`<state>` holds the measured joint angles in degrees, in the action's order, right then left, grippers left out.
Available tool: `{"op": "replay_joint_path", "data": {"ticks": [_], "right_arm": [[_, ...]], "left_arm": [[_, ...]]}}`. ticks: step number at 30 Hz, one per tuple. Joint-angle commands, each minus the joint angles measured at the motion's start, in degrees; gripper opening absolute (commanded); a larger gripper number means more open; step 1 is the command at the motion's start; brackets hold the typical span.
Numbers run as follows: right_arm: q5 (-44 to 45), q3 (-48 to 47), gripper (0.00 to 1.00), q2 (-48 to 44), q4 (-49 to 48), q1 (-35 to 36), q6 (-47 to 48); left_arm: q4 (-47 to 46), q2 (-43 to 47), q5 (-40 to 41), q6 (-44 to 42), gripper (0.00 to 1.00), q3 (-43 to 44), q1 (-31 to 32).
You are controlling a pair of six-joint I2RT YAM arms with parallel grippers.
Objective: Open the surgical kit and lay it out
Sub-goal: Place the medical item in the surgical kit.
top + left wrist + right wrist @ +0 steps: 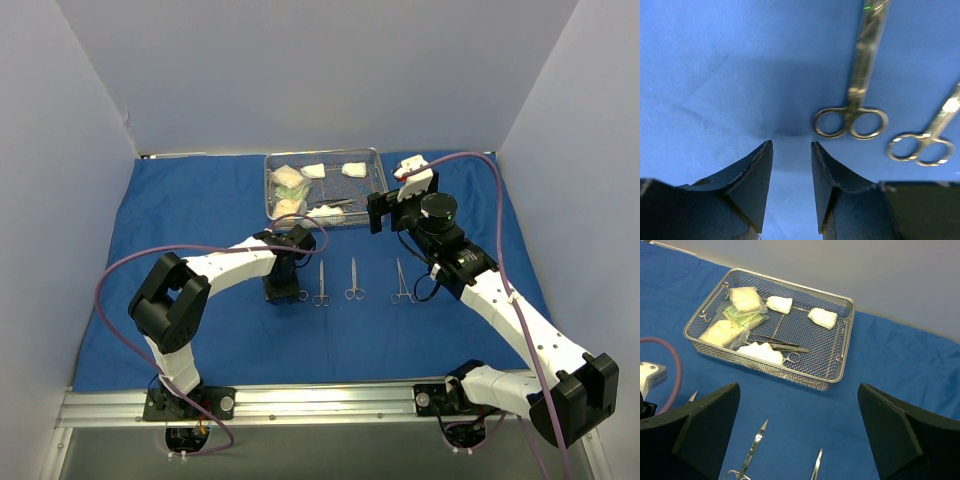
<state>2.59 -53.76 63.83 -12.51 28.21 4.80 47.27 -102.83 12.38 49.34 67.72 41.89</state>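
The blue cloth (200, 210) lies spread flat over the table. The steel mesh tray (325, 153) stands at the back middle and holds white gauze pads (779, 304), clear packets (744, 300) and forceps (785, 346). Several steel scissors-like instruments lie in a row on the cloth in front of it (354, 282). My left gripper (283, 292) is low over the cloth at the left end of that row, open a little and empty (792, 145); the nearest ringed instrument (852, 120) lies just right of it. My right gripper (378, 212) hovers right of the tray, wide open and empty (798, 390).
Grey walls close in the table on the left, back and right. A purple cable (130, 262) loops from the left arm, another (500, 230) along the right arm. A metal rail (320, 402) runs along the near edge. Bare cloth lies left of the tray.
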Motion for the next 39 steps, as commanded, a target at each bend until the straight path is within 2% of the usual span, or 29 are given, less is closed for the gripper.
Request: {"op": "replay_joint_path", "data": {"ticks": [1, 23, 39], "right_arm": [[0.31, -0.03, 1.0, -0.99, -0.93, 0.36, 0.39], [0.31, -0.21, 1.0, -0.73, -0.85, 0.36, 0.83], [-0.3, 0.32, 1.0, -0.46, -1.2, 0.36, 0.56]], "left_arm": [[0.11, 2.37, 1.25, 1.11, 0.46, 3.82, -0.75], [-0.51, -5.01, 2.38, 1.72, 0.45, 4.17, -0.84], [-0.16, -2.2, 2.38, 0.32, 0.38, -2.07, 0.39]]}}
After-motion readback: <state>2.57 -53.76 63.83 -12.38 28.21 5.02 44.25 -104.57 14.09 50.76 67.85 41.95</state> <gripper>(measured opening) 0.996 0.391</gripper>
